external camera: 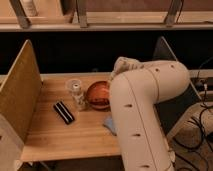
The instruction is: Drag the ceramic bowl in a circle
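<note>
Bowl: ceramic bowl [97,95] sits mid table [55,135], just right of the clear cup [75,86].
Pincer: pincer [113,77] closed at the bowl's far-right rim; the arm hides any grip.
Bearing: bowl lies left and nearer.

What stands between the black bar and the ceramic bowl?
A small clear container, in the camera view. The claw is at the bowl's far rim, beside the arm.

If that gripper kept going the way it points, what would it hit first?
Probably the ceramic bowl: the gripper sits at its far right rim, pointing down-left into it, though the arm partly hides it.
</note>
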